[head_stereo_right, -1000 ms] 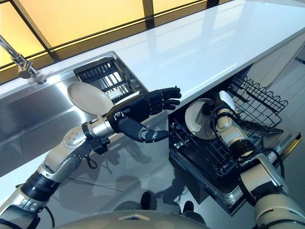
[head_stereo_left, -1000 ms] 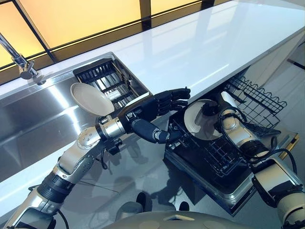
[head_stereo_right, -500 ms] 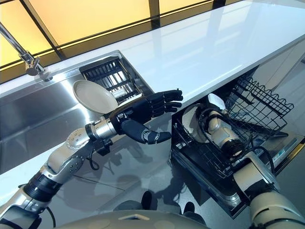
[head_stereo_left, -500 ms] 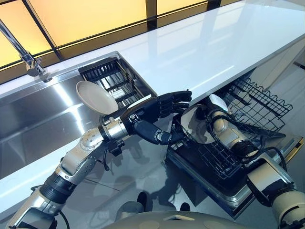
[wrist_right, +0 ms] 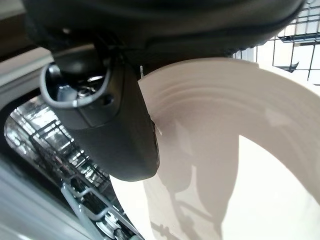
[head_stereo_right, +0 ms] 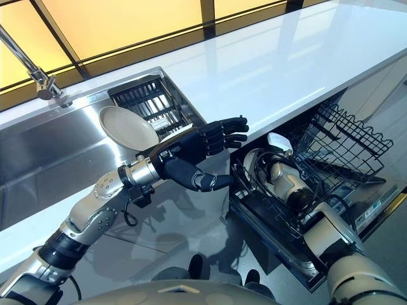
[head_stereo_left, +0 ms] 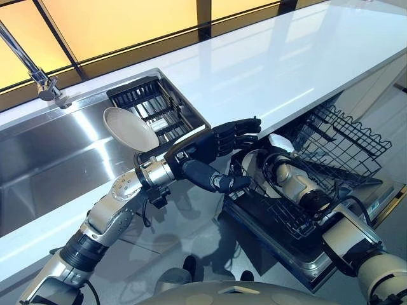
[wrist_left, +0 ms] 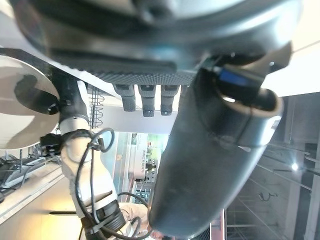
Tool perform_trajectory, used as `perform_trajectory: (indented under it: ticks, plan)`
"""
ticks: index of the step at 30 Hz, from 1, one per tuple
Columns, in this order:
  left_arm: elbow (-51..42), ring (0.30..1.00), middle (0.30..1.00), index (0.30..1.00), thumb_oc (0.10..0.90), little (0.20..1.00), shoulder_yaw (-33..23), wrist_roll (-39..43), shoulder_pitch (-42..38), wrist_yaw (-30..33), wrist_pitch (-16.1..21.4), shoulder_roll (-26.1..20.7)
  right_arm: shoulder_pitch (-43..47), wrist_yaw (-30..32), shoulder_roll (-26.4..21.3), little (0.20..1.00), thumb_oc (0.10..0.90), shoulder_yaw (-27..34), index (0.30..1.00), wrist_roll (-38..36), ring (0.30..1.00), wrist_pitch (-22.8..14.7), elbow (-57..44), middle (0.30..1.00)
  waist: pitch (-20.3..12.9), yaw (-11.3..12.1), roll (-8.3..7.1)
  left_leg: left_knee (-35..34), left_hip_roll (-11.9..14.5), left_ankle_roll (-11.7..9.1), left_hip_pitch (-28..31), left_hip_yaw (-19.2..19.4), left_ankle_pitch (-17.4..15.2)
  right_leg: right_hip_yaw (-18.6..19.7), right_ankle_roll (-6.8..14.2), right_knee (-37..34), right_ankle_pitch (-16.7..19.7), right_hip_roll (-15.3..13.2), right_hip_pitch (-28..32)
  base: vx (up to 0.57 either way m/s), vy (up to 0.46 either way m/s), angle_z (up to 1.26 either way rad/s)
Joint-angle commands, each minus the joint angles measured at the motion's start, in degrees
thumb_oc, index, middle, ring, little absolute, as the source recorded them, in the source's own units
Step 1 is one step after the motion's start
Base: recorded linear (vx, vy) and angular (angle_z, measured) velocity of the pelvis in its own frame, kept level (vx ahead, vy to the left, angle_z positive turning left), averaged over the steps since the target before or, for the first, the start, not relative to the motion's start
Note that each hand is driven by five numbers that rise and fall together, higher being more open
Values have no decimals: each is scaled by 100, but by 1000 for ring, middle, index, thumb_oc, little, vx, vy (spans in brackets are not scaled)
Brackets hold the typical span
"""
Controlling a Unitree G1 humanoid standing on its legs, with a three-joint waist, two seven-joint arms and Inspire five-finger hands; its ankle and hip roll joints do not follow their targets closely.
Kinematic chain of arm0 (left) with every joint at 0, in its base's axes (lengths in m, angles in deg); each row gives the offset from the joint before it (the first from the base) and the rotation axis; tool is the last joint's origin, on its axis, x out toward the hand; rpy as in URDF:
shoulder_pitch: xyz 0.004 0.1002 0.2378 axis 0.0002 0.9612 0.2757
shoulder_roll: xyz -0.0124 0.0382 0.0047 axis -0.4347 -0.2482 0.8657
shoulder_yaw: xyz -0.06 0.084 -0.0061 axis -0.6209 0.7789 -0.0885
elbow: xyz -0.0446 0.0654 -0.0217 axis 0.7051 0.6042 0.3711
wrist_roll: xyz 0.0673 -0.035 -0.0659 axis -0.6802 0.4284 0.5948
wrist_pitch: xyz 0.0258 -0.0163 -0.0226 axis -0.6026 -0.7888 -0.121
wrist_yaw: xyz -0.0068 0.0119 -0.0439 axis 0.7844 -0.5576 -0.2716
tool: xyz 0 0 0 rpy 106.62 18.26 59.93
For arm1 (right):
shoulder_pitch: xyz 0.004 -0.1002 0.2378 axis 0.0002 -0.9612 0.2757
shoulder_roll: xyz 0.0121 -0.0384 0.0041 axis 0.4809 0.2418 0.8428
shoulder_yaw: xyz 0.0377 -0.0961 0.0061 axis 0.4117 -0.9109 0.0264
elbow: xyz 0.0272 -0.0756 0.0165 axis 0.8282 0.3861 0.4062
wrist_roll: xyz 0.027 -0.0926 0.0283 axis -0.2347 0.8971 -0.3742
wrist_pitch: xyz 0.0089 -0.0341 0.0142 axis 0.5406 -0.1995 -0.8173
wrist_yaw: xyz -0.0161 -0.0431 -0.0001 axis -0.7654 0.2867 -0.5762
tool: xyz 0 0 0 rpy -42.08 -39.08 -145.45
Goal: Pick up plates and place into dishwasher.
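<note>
The right hand [head_stereo_right: 278,166] pinches a round white plate [wrist_right: 220,155] inside the black wire dishwasher rack [head_stereo_left: 331,136]; the left hand [head_stereo_left: 213,143] hangs spread near the white counter [head_stereo_left: 254,63].

Left hand [wrist_left: 165,65] fills the top of the frame, fingers [wrist_left: 146,102] pointing down in a short row, straight, holding nothing. Thumb [wrist_left: 220,160] is the big dark mass from upper right down to bottom center. Upper left: white plate [wrist_left: 20,110] with the right hand [wrist_left: 67,95] on its rim. Its silver arm [wrist_left: 87,185] runs down the lower left.
</note>
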Motion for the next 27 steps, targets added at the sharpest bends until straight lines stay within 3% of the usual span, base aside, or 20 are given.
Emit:
perform_trajectory:
  ticks: [1, 2, 3, 27]
  plan:
    - [-473, 900, 900, 900, 800, 900, -156, 93, -366, -148, 371, 221, 326, -34, 557, 472, 372, -164, 533, -410, 533, -487, -712, 533, -292, 130, -216, 8, -424, 297, 53, 126, -399, 37, 108, 30, 26, 49, 78, 0, 0, 0]
    - [-461, 900, 900, 900, 800, 900, -163, 85, -361, -166, 374, 231, 311, 26, 565, 565, 465, -147, 613, -460, 613, -512, -767, 613, -287, 126, -215, 8, -425, 297, 53, 126, -400, 42, 107, 30, 27, 50, 76, 0, 0, 0]
    - [-455, 900, 900, 900, 800, 900, -177, 74, -349, -187, 371, 244, 283, 104, 569, 900, 800, -122, 900, -505, 900, -541, -874, 900, -284, 117, -217, 8, -425, 297, 54, 130, -401, 47, 106, 30, 30, 51, 73, 0, 0, 0]
    - [-475, 900, 900, 900, 800, 900, -415, 79, -94, -389, 376, 163, -464, 636, 12, 900, 800, 887, 900, -661, 900, -712, -2492, 900, -261, -211, -224, 8, -416, 322, 66, 311, -378, 257, 123, 30, 122, 86, -20, -6, 2, -1]
